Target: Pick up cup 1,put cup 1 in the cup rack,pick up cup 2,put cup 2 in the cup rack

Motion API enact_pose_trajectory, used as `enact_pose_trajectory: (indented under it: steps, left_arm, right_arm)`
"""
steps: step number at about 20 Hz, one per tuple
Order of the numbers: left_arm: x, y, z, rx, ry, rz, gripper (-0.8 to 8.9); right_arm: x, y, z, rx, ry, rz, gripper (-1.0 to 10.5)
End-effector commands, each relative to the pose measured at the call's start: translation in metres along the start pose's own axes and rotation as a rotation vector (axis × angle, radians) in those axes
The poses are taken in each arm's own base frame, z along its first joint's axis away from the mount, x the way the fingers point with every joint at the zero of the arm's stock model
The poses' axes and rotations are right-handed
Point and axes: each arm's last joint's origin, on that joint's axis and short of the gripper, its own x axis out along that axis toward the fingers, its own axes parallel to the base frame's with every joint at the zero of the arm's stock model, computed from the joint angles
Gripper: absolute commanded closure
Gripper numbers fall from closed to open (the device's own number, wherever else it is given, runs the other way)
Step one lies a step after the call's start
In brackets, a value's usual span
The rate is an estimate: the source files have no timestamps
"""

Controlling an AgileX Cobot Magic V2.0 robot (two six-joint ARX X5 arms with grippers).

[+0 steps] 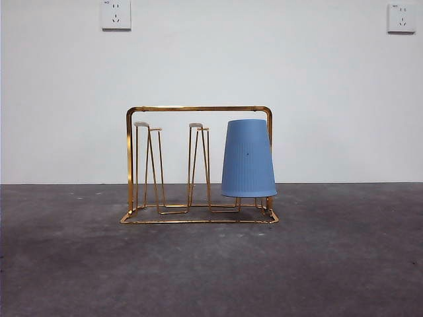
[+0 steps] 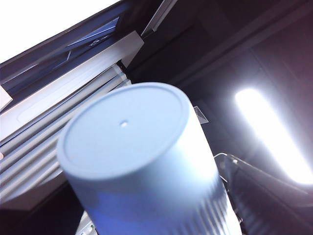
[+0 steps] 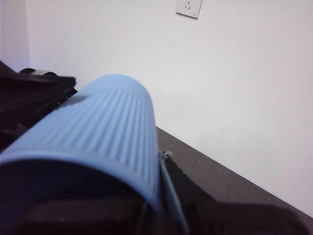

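On the table, the cup rack is recorded with one blue cup inverted on its right-end peg, so half is judged done, while a second cup is held clenched in the right claw, and the left claw's state cannot be told behind a close cup base.

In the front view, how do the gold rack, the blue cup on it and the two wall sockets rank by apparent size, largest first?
1. The cup rack.
2. The blue cup, upside down on the rack.
3. The left wall socket and right wall socket: look alike, and the left one is cropped at the picture's top, so unranked.
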Motion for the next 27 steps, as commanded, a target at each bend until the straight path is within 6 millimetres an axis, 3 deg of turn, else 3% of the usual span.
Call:
enact_pose_trajectory:
  steps: [1,4,7,9,12,16,21,24,27]
  left_arm:
    - [0.000,-0.006,0.003,0.030,-0.022,-0.043,4.58]
    - [0.000,-0.006,0.003,0.037,-0.021,-0.043,6.64]
    - [0.000,-0.006,0.003,0.039,-0.004,-0.044,7.27]
    - [0.000,-0.005,0.002,0.048,0.007,-0.037,8.20]
    - [0.000,-0.004,0.002,0.053,0.009,-0.026,8.21]
    - [-0.002,-0.007,0.007,0.091,0.008,-0.033,8.20]
    - [-0.009,-0.014,0.023,0.162,0.055,-0.028,8.19]
    - [-0.016,-0.019,0.033,0.269,0.140,0.105,8.19]
    - [-0.032,-0.031,0.032,0.518,0.191,0.443,8.19]
  right_arm:
    - [0.009,0.003,-0.010,-0.021,0.079,0.005,9.6]
    - [0.012,0.005,-0.014,-0.028,0.118,0.014,9.6]
    - [0.012,0.005,-0.016,-0.030,0.135,0.019,9.6]
    - [0.012,0.005,-0.016,-0.028,0.138,0.019,9.5]
    - [0.011,0.005,-0.017,-0.017,0.155,0.022,9.3]
    - [0.004,0.005,-0.022,-0.011,0.210,0.032,7.2]
    - [-0.027,0.001,-0.028,0.034,0.256,0.035,7.2]
    - [-0.050,-0.001,-0.038,0.043,0.331,0.044,7.2]
    - [-0.074,-0.005,-0.046,0.065,0.374,0.006,7.2]
